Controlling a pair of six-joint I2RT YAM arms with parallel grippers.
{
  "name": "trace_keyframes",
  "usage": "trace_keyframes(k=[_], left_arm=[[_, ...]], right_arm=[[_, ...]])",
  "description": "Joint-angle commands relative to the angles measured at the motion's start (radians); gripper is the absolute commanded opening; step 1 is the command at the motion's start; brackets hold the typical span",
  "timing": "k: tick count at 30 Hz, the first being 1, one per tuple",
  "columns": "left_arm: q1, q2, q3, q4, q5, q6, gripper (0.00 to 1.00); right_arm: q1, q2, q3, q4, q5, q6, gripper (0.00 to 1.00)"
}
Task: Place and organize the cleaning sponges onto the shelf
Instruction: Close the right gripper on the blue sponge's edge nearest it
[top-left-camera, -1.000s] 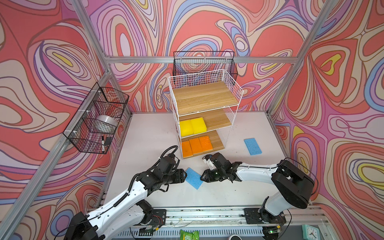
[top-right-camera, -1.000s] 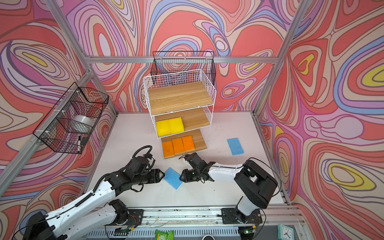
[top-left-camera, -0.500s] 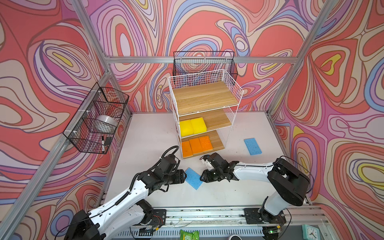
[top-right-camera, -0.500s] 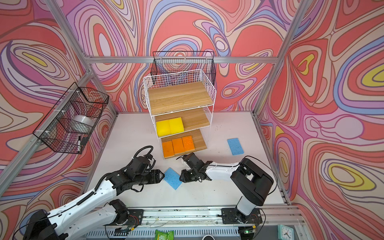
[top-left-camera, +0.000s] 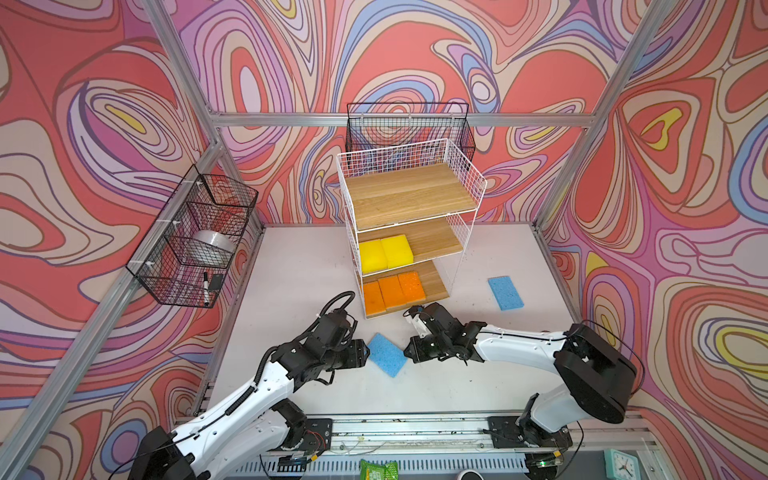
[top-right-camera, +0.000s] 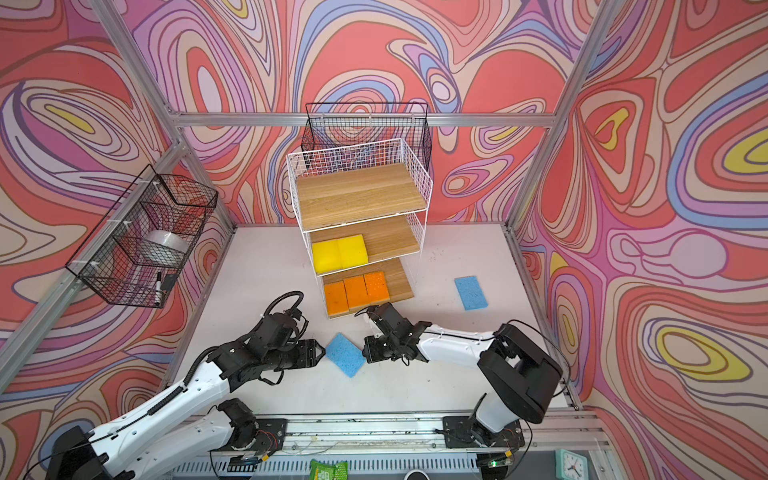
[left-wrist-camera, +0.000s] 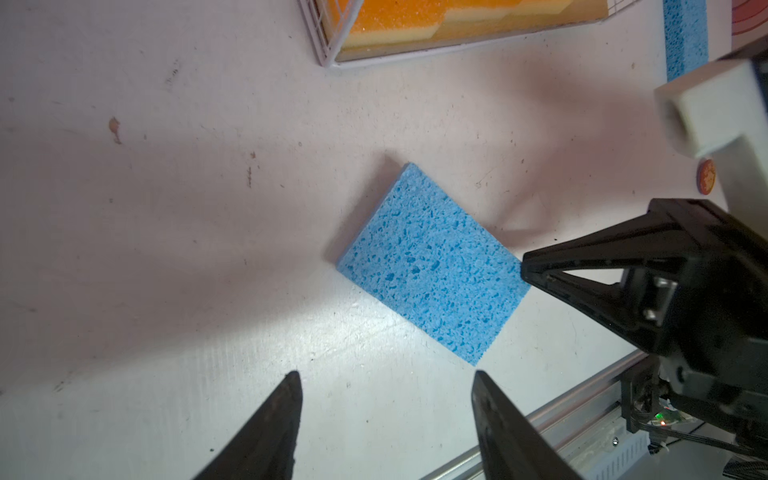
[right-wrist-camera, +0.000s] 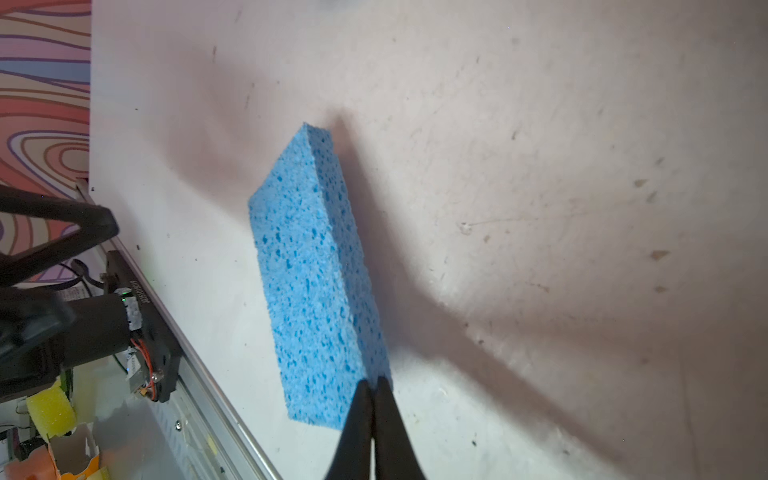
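Note:
A thin speckled blue sponge (top-left-camera: 386, 354) (top-right-camera: 345, 354) (left-wrist-camera: 432, 262) (right-wrist-camera: 307, 282) lies on the table in front of the shelf (top-left-camera: 409, 195) (top-right-camera: 359, 195). My left gripper (top-left-camera: 365, 353) (top-right-camera: 322, 353) (left-wrist-camera: 384, 374) stands open just left of it, holding nothing. My right gripper (top-left-camera: 409, 353) (top-right-camera: 365, 355) (right-wrist-camera: 371, 382) is shut, its tips touching the sponge's right edge, with nothing visibly between them. Another blue sponge (top-left-camera: 505, 293) (top-right-camera: 470, 293) (left-wrist-camera: 685, 37) lies right of the shelf. Two yellow sponges (top-left-camera: 385, 253) (top-right-camera: 340, 253) sit on the middle tier. Three orange sponges (top-left-camera: 392, 293) (top-right-camera: 356, 293) (left-wrist-camera: 415, 16) sit on the bottom tier.
A black wire basket (top-left-camera: 195, 245) on the left wall holds a tape roll (top-left-camera: 212, 245) and a marker. Another black basket (top-left-camera: 409, 124) hangs behind the shelf. The arms' metal rail (top-left-camera: 415, 428) runs along the table's front edge.
The right gripper's jaws have closed, and it has shifted slightly right and up, at the blue sponge's edge. The left arm and the sponge have not visibly moved.

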Motion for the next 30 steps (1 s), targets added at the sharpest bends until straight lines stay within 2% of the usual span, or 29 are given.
trace_keyframes(k=[1, 9, 13, 14, 17, 19, 25, 30], left_arm=[[0.012, -0.029, 0.053, -0.083, -0.036, 0.028, 0.66], [0.016, -0.047, 0.088, -0.117, -0.037, 0.03, 0.66], [0.017, -0.041, 0.078, -0.106, -0.032, 0.024, 0.66], [0.017, -0.039, 0.076, -0.103, -0.03, 0.022, 0.66], [0.017, -0.028, 0.074, -0.094, -0.031, 0.024, 0.66], [0.017, -0.018, 0.074, -0.09, -0.031, 0.024, 0.66], [0.017, -0.004, 0.055, -0.065, -0.026, 0.016, 0.66], [0.017, 0.0, 0.031, -0.046, -0.019, 0.006, 0.66]], right_arm=[[0.004, -0.064, -0.012, -0.044, 0.041, -0.008, 0.0], [0.004, -0.188, -0.028, -0.091, 0.064, -0.001, 0.0], [0.004, -0.209, -0.026, -0.17, 0.135, -0.031, 0.0], [0.004, -0.204, -0.024, -0.186, 0.149, -0.041, 0.02], [0.004, -0.173, -0.012, -0.198, 0.14, -0.074, 0.23], [0.004, -0.132, 0.005, -0.207, 0.123, -0.097, 0.29], [0.006, -0.049, 0.026, -0.174, 0.091, -0.12, 0.39], [0.018, 0.014, 0.05, -0.159, 0.084, -0.126, 0.42]])
